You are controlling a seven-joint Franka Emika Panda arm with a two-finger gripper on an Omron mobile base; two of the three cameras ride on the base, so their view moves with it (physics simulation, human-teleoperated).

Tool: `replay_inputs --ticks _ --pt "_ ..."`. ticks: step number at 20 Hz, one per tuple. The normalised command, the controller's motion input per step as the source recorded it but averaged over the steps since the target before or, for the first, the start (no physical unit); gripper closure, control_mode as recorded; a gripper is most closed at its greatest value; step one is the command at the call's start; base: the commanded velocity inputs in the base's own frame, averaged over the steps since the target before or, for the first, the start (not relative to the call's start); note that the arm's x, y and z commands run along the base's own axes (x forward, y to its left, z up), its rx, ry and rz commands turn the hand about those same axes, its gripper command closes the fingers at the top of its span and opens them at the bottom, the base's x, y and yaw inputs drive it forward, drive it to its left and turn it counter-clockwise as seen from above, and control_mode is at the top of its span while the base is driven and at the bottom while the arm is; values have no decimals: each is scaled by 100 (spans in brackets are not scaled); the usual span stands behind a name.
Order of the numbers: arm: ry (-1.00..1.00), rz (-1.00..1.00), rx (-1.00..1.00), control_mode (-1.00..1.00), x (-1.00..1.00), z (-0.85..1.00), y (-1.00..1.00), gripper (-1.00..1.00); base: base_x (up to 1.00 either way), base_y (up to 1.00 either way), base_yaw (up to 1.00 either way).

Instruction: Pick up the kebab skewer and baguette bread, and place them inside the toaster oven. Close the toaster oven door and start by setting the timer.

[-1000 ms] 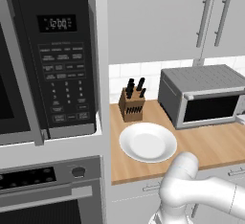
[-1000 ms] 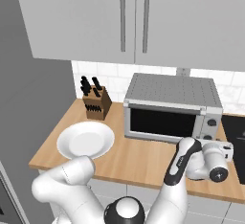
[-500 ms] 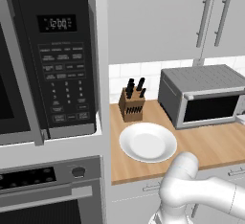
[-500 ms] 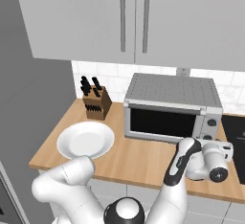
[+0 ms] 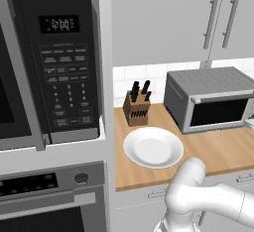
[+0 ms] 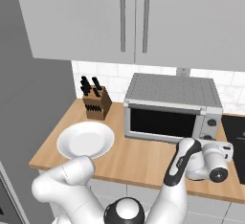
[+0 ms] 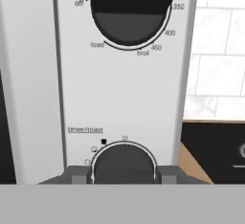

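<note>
The toaster oven (image 6: 172, 107) stands on the wooden counter (image 6: 139, 158) against the tiled wall, and all places here are given from it. Its door (image 6: 165, 122) is closed, with the dark glass facing forward and the bar handle along the top edge. The skewer and the bread cannot be seen through the glass, so I cannot tell where they are. To the left of the oven, near its front corner, a white plate (image 6: 86, 140) lies flat on the counter, and behind the plate, close to the wall, a knife block (image 6: 97, 104) stands with black handles up. Above the oven hang grey cabinets (image 6: 134, 19). Far to the left of it a black microwave (image 5: 54, 67) sits over a built-in wall oven (image 5: 49, 196). At the right end of the oven front is the control panel, and the gripper (image 6: 221, 146) is just before it, at its lower part. In the hand view the upper knob (image 7: 130, 10) has marks for toast, broil and degrees, and the lower knob (image 7: 123, 163) is labelled timer/toast. The two dark fingers (image 7: 76, 174) stand on both sides of this timer knob, with the jaws narrow and seeming to touch its sides, gripping it
</note>
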Motion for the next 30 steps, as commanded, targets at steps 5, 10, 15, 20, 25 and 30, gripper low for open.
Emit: replay_inputs --ticks 5,10,15,20,25,30 --pt "0 0 0 -100 0 0 0 100 0 0 0" --pt "0 0 0 -100 0 0 0 100 0 0 0" --pt "0 0 0 -100 0 0 0 100 0 0 0" --pt "-2 0 3 -100 0 -2 0 100 0 0 0" --pt "-8 0 11 -100 0 -8 0 100 0 0 0" --pt "-8 0 15 -100 0 -7 0 100 0 0 0"
